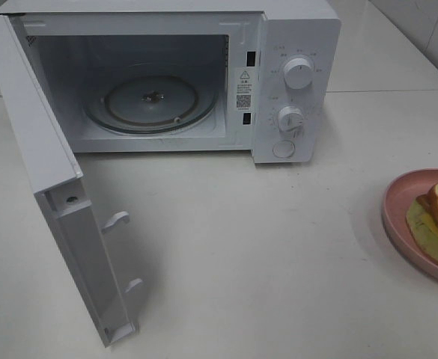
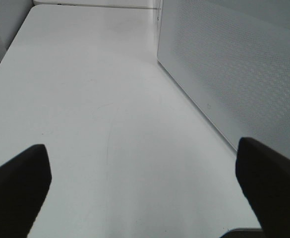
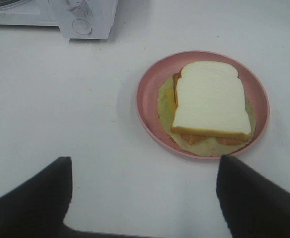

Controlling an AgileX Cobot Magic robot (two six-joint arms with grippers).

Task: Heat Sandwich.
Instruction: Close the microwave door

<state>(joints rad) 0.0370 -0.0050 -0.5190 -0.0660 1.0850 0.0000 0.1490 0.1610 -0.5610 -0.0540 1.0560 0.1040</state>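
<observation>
Sandwich [image 3: 210, 101] heating has not begun: the item lies on a pink plate [image 3: 149, 91] on the white table [image 1: 263, 247], well apart from the microwave [image 1: 293, 82], off to the right of its control panel; largest first, the microwave stands at the rear with its door [image 1: 61, 194] swung fully out and the glass turntable [image 1: 153, 101] bare; the plate comes next, cut by the edge of the high view; the sandwich covers most of it, white bread uppermost, pale yellow and orange-red filling showing at the edges. Handling judgement: the bread looks soft and compressible and the layers are loose, so a direct pinch would likely crush or shift them; the rigid plate rim is the better purchase, kept level in transit. Left gripper [image 2: 145, 193] hangs beside the door's outer face, fingers spread wide, holding nothing; right gripper [image 3: 145, 198] hovers near the plate, likewise parted and empty.
</observation>
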